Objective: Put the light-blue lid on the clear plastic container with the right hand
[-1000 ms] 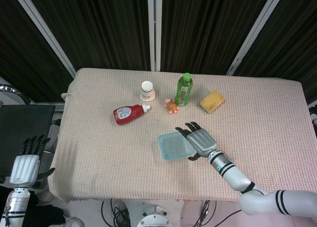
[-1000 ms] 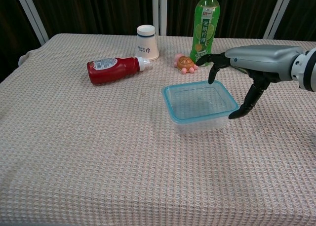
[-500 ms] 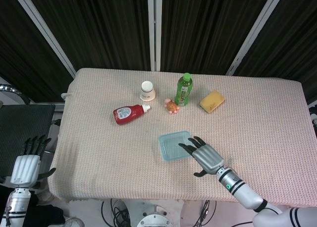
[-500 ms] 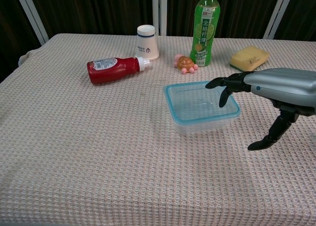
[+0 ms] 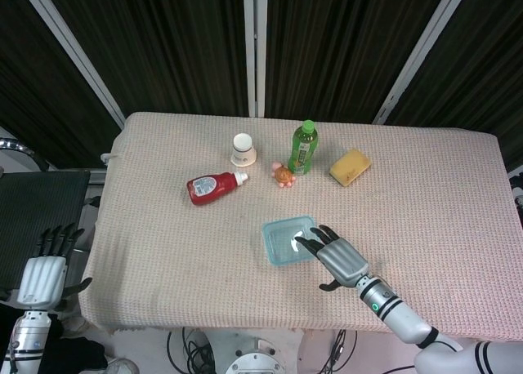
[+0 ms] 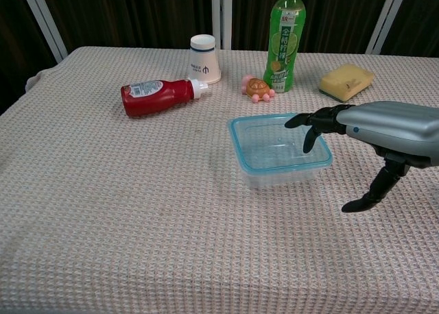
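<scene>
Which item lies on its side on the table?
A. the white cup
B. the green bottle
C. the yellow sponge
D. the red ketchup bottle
D: the red ketchup bottle lies flat, its white cap toward the white cup, while the green bottle stands upright.

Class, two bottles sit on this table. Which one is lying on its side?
The red ketchup bottle lies on its side, its white cap pointing toward the white cup. The green drink bottle stands upright beside the small turtle toy.
</scene>
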Tool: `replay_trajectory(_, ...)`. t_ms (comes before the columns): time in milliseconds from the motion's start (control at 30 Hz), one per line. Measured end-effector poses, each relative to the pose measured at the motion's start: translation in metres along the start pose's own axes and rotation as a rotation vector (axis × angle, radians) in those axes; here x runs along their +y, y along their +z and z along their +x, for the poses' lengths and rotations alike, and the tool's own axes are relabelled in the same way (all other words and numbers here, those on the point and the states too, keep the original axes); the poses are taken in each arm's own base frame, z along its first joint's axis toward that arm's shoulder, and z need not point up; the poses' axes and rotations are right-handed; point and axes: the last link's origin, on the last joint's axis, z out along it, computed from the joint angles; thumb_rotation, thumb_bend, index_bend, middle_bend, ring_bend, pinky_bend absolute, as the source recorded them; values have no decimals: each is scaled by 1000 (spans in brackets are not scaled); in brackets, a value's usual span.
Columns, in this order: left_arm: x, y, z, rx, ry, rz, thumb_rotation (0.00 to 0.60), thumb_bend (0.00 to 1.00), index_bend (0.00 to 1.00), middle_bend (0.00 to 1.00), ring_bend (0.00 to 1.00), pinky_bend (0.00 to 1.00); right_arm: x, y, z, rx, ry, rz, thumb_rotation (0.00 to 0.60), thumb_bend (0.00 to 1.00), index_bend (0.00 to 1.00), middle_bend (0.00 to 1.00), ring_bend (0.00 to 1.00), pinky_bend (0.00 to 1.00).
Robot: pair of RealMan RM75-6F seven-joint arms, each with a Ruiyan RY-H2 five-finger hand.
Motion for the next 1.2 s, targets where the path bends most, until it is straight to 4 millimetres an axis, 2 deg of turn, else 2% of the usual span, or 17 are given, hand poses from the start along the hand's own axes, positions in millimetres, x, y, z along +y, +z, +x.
replay_trajectory(167,0,1,0,1,0,-3,600,60,123,47,0,0,-1,-1,5,31,10,5,600,0,0,257,0,0)
replay_trajectory(433,0,4,3,9,2,-9,600,60,123,47,0,0,1,-10,25,116,27,0,600,0,0,250,0,0)
replay_trajectory(533,0,6,4,18,5,-10,600,59,123,47,0,0,8,-15,32,166,43,-33,600,1,0,196,0,0)
replay_trajectory(700,1,11,8,38,9,-12,600,60,123,47,0,0,30,-31,45,298,57,-130,600,26,0,23,0,0)
replay_trajectory(800,2,13,9,45,14,-15,600,58,123,47,0,0,49,-49,49,393,64,-215,600,26,0,0,0,0)
replay_trajectory(933,6,15,11,53,19,-20,600,59,123,47,0,0,75,-84,45,495,110,-319,600,26,0,0,0,0)
replay_trajectory(1067,8,15,13,60,25,-22,600,58,123,47,0,0,91,-119,31,545,173,-377,600,26,0,0,0,0)
replay_trajectory(1200,10,13,16,71,29,-17,600,58,123,47,0,0,100,-149,13,555,228,-394,600,26,0,0,0,0)
